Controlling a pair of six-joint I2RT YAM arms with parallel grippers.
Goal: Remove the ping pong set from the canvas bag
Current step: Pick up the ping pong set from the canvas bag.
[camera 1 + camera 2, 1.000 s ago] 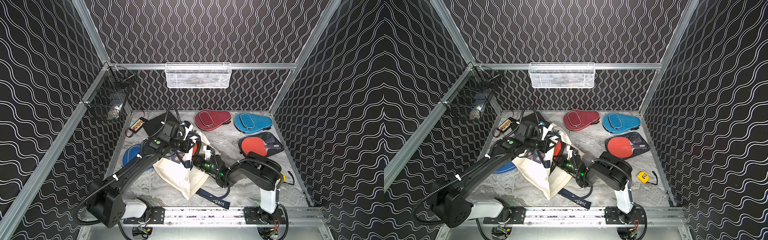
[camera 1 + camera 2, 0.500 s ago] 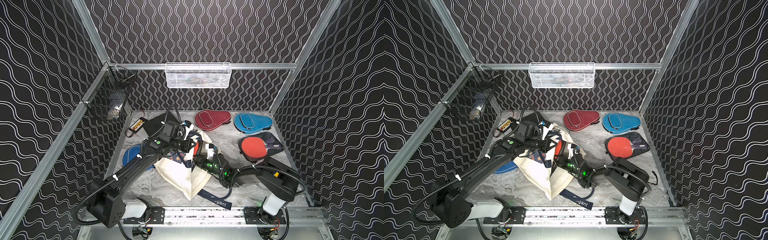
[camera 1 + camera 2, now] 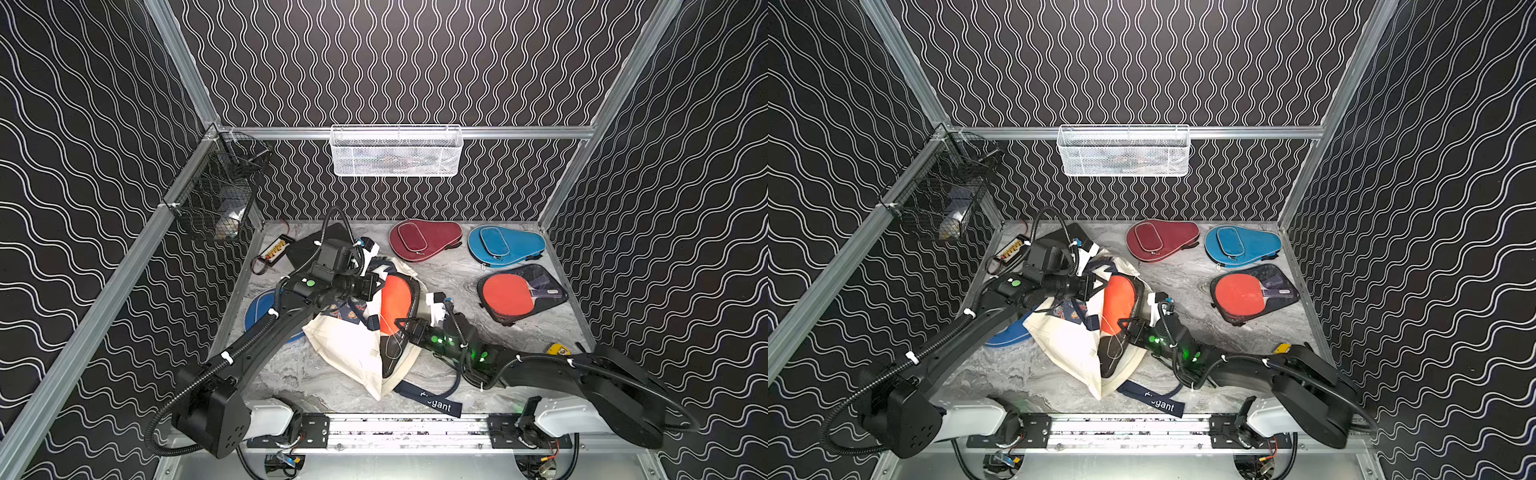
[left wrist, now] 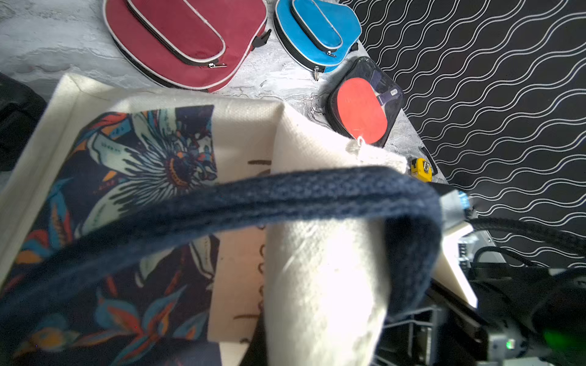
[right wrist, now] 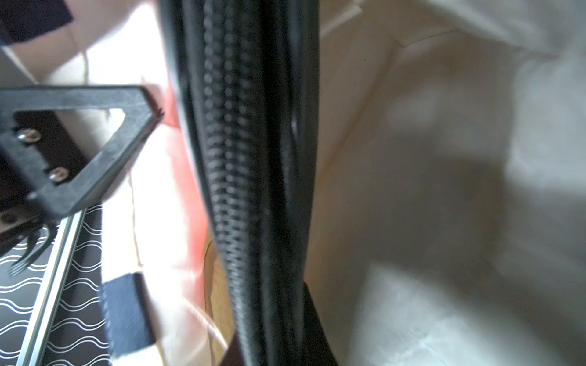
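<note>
The cream canvas bag (image 3: 349, 353) (image 3: 1067, 349) with a floral print lies crumpled mid-table. The ping pong set (image 3: 395, 303) (image 3: 1117, 303), a red paddle in a black clear-front case, sticks halfway out of its mouth. My left gripper (image 3: 376, 286) (image 3: 1096, 286) is shut on the bag's upper rim. In the left wrist view the cream cloth (image 4: 317, 285) and navy strap (image 4: 285, 196) hide its jaws. My right gripper (image 3: 401, 328) (image 3: 1125, 326) is shut on the case's near edge. The case's zipper (image 5: 247, 190) fills the right wrist view.
A maroon case (image 3: 424, 241), a blue case (image 3: 503, 247) and another red paddle in a clear case (image 3: 519, 295) lie at the back right. A blue case (image 3: 259, 311) sits under the left arm. A yellow tape measure (image 3: 557, 350) is by the right arm. Wire baskets (image 3: 395, 151) (image 3: 220, 199) hang on the walls.
More of the red paddle's case shows outside the bag than before. The right arm's elbow has dropped low and out to the right. The left arm has kept still.
</note>
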